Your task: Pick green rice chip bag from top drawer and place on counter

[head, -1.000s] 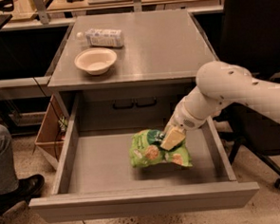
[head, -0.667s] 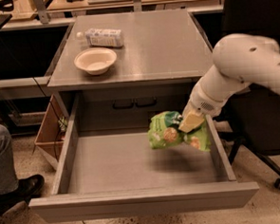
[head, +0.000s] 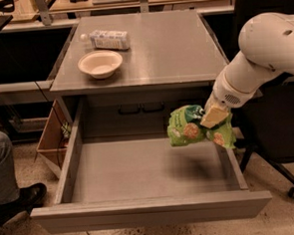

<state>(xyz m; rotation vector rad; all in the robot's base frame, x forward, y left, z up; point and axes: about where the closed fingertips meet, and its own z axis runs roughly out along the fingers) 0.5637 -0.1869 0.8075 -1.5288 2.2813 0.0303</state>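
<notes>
Okay, lift phase: gripper (head: 214, 116) sits centre-right of frame, tan fingers pressed together on the upper right edge of the bag (head: 187, 129), pinching it. Bag hangs in the air over the right side of the drawer (head: 140, 174), clear of the floor by the look of the shadow under it, close to the right wall and below the counter (head: 172, 48) edge. To do this well: go straight up first until the dangling bottom of the bag clears the counter's front lip, then carry it toward the upper middle of frame. The grip is on one edge only and the bag is crinkly, so it likely swings; move slowly and keep the pinch tight. Bare counter on the right half looks like the best drop spot, well apart from the bowl (head: 100, 64) and carton (head: 110, 39) at upper left. Let go only once the bag rests on the surface. Arm (head: 263, 52) pose: enters from the right edge, bulky white joint at upper right, forearm slanting down-left, wrist angled so the gripper points down and left into the drawer opening.
</notes>
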